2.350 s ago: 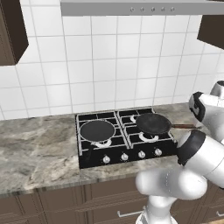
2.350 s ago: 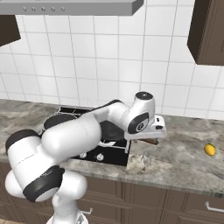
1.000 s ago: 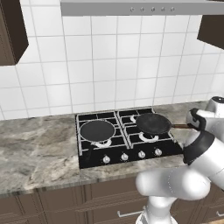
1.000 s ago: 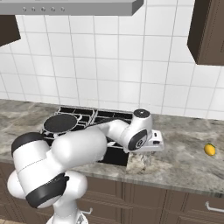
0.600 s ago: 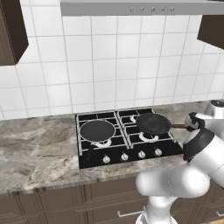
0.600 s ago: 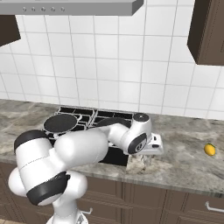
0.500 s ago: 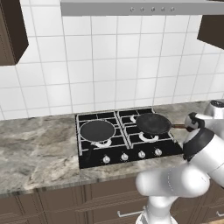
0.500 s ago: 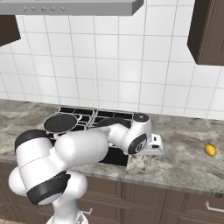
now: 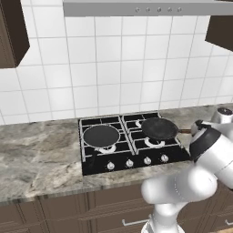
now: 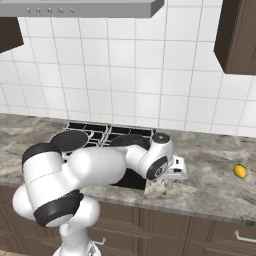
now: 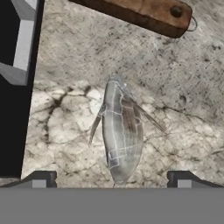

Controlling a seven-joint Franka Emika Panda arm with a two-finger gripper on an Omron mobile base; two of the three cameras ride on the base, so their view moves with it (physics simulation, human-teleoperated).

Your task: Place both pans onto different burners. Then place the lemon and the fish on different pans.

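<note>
claw [image 11: 111, 177] open, above fish [image 11: 120, 135] at frame centre, on counter [image 11: 65, 65] | pans [image 9: 101, 135] [image 9: 159, 128] on burners | lemon [image 10: 240, 171] far right | risk: we think fish is slim, may slip if we close off-centre; handle [image 11: 144, 15] near

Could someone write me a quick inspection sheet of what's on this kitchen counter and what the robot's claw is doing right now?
Surface: grey marble counter with a black cooktop set in it.
Job's things: two pans, each on its own burner; fish lying on the counter right of the cooktop; lemon on the counter, far right.
Clutter: nothing seen.
Grippers: gripper open, hanging low over the fish, one finger on either side, not touching it.
Cables: nothing seen.
Surroundings: white tiled wall, range hood, dark cabinets.
</note>
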